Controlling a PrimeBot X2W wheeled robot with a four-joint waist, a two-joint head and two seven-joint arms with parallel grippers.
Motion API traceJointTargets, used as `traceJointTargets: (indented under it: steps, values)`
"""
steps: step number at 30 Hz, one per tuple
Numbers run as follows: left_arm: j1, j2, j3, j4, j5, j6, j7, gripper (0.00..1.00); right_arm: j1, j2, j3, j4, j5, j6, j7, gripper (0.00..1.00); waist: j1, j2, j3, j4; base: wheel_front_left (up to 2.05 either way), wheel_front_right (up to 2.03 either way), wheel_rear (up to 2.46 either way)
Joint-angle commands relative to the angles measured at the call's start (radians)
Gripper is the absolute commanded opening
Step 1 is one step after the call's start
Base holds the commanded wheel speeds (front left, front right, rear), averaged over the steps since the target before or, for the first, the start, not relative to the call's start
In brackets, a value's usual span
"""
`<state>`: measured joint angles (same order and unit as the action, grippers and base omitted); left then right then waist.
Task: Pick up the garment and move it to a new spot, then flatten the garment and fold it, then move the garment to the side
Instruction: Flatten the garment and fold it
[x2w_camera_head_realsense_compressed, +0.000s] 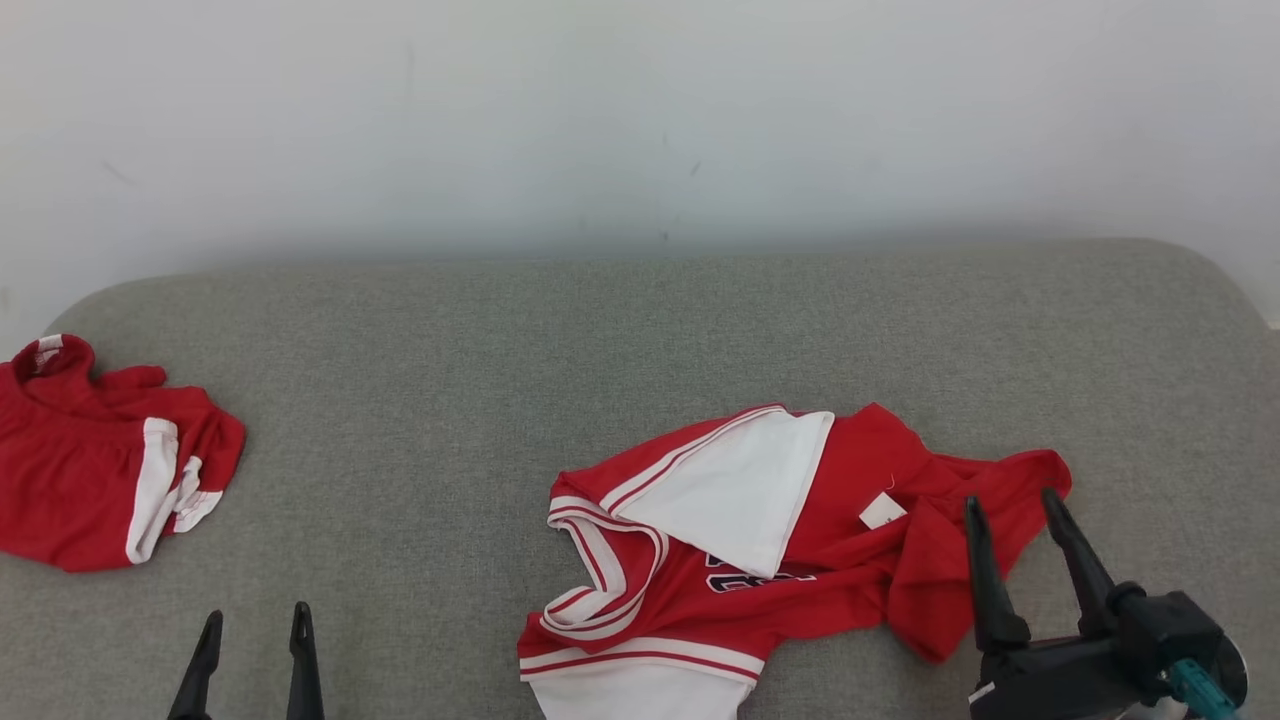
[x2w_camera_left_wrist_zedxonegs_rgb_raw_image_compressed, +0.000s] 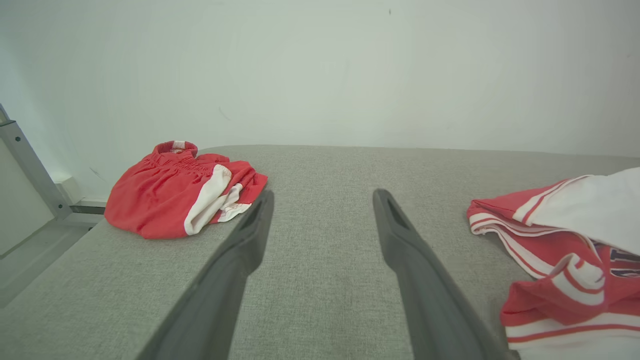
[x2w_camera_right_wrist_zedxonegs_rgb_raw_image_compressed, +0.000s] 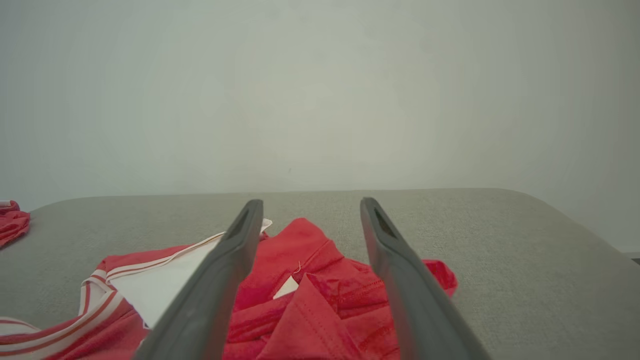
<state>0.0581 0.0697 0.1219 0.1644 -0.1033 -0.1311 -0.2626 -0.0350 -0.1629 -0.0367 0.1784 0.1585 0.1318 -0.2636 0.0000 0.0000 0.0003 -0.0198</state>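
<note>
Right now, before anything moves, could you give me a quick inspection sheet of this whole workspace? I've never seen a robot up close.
Surface: grey fabric pad, rounded far corners, bare between the clothes.
Job's things: red and white jersey crumpled at centre right, white panel folded over, label showing; not yet flattened.
Clutter: red shorts bunched at the pad's left edge.
Grippers: left gripper open, over bare pad; right gripper open over the jersey's right end, gripping nothing.
Cables: nothing seen loose; a teal fitting sits on the right wrist.
Surroundings: pale wall behind; metal frame beside the pad's left end.
</note>
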Motion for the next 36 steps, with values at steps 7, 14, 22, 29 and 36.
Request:
traceJointTargets:
  steps: [7, 14, 22, 29, 36]
  values:
    - [0.012, 0.013, -0.009, 0.002, 0.018, 0.001, -0.003, 1.0, 0.084, 0.061, 0.009, 0.009, -0.019, -0.002, -0.001, 1.0, 0.0, 0.0, 0.001, -0.003, 0.0, 0.0, 0.0]
    - [0.018, 0.017, -0.027, 0.015, 0.013, 0.001, -0.003, 1.0, 0.106, 0.087, 0.019, 0.014, -0.029, -0.002, -0.001, 1.0, 0.0, 0.0, 0.0, -0.004, 0.0, 0.0, 0.0]
    - [-0.011, 0.054, -0.175, 0.046, -0.019, 0.002, -0.003, 1.0, 0.081, 0.095, 0.04, 0.02, -0.031, -0.002, -0.001, 1.0, 0.0, 0.0, 0.007, -0.025, 0.0, 0.0, 0.0]
    - [-0.075, 0.098, -0.344, 0.121, -0.062, 0.002, -0.003, 1.0, 0.064, 0.088, 0.057, 0.025, -0.027, -0.002, -0.001, 1.0, 0.0, 0.0, 0.025, -0.071, 0.0, 0.0, 0.0]
    - [-0.154, 0.138, -0.455, 0.231, -0.1, 0.002, -0.003, 1.0, 0.05, 0.088, 0.061, 0.028, -0.022, -0.002, -0.001, 1.0, 0.0, 0.0, 0.053, -0.124, 0.0, 0.0, 0.0]
